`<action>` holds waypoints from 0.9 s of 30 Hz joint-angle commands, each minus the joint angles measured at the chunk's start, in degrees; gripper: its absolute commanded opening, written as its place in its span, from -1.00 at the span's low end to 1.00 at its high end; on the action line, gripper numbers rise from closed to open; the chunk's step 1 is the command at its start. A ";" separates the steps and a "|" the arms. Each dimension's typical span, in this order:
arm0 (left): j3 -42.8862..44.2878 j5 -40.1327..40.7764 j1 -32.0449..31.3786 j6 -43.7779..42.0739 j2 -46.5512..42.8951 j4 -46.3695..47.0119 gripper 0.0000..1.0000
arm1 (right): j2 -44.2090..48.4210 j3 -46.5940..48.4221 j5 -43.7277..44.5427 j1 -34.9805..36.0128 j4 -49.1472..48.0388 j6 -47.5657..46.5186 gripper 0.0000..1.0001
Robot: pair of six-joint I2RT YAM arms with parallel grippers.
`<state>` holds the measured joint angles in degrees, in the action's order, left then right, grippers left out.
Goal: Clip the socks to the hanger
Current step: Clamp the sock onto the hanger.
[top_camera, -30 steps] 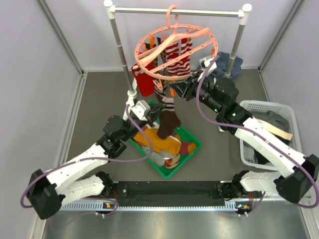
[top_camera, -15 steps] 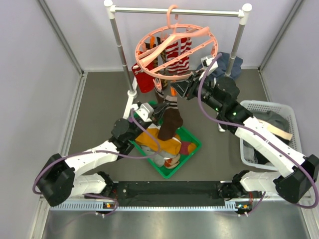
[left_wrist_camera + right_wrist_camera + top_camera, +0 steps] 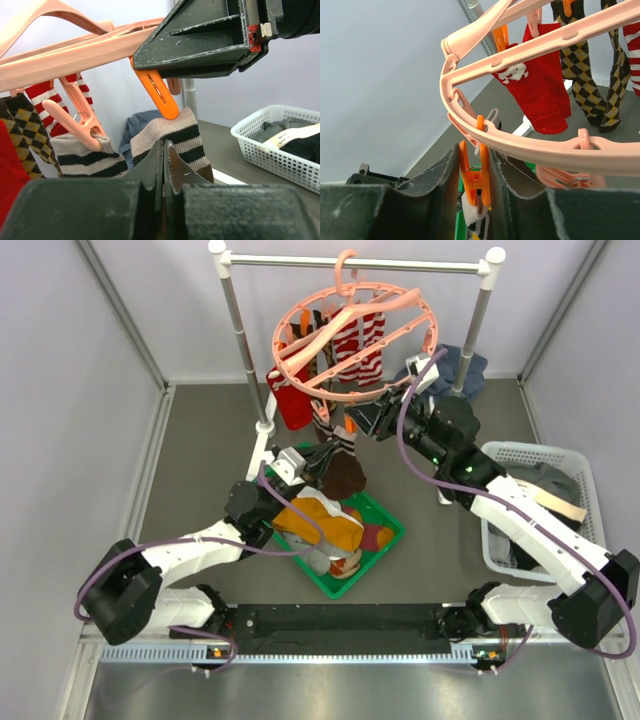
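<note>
The salmon-pink hanger (image 3: pixel 431 338) hangs from the rail with red (image 3: pixel 292 405), red-and-white striped (image 3: pixel 358 345) and argyle socks (image 3: pixel 585 85) clipped on. My left gripper (image 3: pixel 164 145) is shut on a brown sock with a beige, black-striped cuff (image 3: pixel 172 131). It holds the cuff up under the ring, and the brown foot (image 3: pixel 343 478) hangs bunched below. My right gripper (image 3: pixel 474 170) is shut on an orange clip (image 3: pixel 472 175), squeezing its handles. The clip's tip (image 3: pixel 167 107) sits on the cuff's top edge. A matching striped sock (image 3: pixel 85 157) hangs beside it from a pink clip (image 3: pixel 80 125).
Below the hanger a green tray (image 3: pixel 387 538) holds more socks, with a mustard orange one (image 3: pixel 320 520) on top. A white basket (image 3: pixel 520 450) of garments stands at the right. The silver rail (image 3: pixel 400 264) and its posts frame the hanger. A blue-grey cloth (image 3: pixel 462 365) lies behind.
My left arm has shifted a little, still holding the striped sock up by the clip. The hanger has tilted slightly. My right gripper stays at the clip.
</note>
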<state>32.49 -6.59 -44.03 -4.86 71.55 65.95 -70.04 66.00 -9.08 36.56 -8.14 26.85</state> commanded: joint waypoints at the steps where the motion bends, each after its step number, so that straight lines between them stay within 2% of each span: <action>1: 0.73 0.79 -0.27 -0.50 0.34 5.06 -1.00 | 0.69 -0.52 -2.52 -0.43 -1.79 1.71 -1.00; 27: 2.58 1.84 -0.27 1.26 1.22 7.17 -1.00 | -0.62 -2.71 -3.75 -0.43 -6.27 7.86 -1.00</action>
<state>32.71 -4.84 -44.03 -4.56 73.03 68.05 -70.32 64.34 -11.68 36.45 -12.88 32.97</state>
